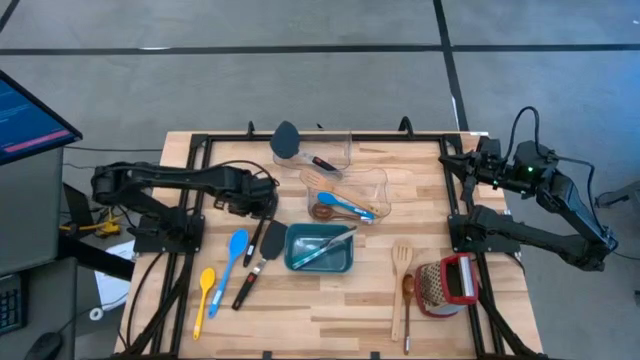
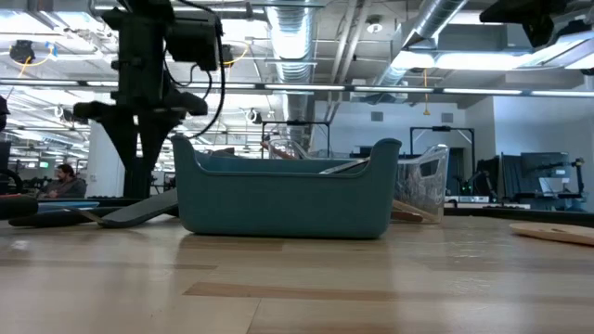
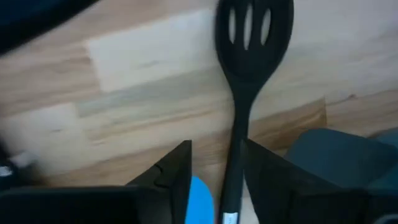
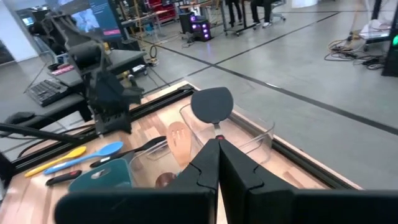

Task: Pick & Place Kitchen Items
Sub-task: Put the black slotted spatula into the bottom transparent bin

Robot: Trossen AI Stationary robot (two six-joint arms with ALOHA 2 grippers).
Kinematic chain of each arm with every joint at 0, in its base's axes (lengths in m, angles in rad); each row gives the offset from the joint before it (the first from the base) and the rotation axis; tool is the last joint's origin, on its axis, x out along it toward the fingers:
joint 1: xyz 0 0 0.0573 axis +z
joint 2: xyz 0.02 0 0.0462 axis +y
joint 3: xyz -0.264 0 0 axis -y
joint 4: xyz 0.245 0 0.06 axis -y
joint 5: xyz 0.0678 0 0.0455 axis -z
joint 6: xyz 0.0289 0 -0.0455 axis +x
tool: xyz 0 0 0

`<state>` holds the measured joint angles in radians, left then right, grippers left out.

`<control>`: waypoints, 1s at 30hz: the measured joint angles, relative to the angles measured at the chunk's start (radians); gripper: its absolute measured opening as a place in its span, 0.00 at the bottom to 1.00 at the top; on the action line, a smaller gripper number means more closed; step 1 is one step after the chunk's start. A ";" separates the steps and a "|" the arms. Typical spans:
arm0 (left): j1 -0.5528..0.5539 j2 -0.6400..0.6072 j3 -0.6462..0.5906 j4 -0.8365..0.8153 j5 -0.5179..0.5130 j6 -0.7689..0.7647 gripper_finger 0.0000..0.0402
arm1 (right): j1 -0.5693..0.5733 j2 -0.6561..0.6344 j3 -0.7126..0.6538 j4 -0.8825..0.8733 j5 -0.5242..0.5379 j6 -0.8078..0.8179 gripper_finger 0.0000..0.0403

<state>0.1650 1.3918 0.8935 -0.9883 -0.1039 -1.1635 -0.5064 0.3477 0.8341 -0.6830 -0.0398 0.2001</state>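
Hovering arm: the left pincer hangs over the surface, just left of the teal tub, above the black utensils lying there.
Left pincer state: its fingers stand parted, one on each side of the handle of a black slotted spatula; whether they touch the handle I cannot tell, and nothing looks lifted.
Waiting arm: the right pincer is pressed shut and empty, parked over the right rear corner of the surface.
Loose items, left side: a blue spoon and a yellow spoon lie beside the black pieces, well apart from the tub.
Loose items, right side: a pale slotted wooden spatula and a brown wooden spoon lie near a red-handled grater.
Already stowed: the teal tub holds a single silver utensil; the clear bins behind it hold a black ladle, a wooden piece and small spoons.
Step in hand: judged as the start of a pick on the slotted spatula, jaws set around its handle.
Next move calls for: settling lower with the handle centred, closing firmly on the slim shaft, then lifting clear of the blue spoon lying close alongside.
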 joint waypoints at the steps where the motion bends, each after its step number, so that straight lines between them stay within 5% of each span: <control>1: 0.000 0.009 -0.005 0.022 0.020 0.000 0.34 | 0.000 0.000 0.000 0.000 0.008 0.000 0.00; 10: 0.000 0.082 -0.046 0.105 0.051 0.005 0.44 | 0.000 0.000 0.000 0.001 0.022 0.000 0.00; 20: 0.000 0.135 -0.088 0.314 0.006 0.091 0.42 | 0.000 0.000 0.000 0.002 0.022 0.000 0.00; 30: -0.001 0.206 -0.108 0.320 0.006 0.083 0.39 | 0.000 0.000 0.000 0.001 0.023 0.002 0.00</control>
<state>0.1642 1.5973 0.7851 -0.6688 -0.0977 -1.0809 -0.5064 0.3477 0.8341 -0.6819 -0.0172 0.2018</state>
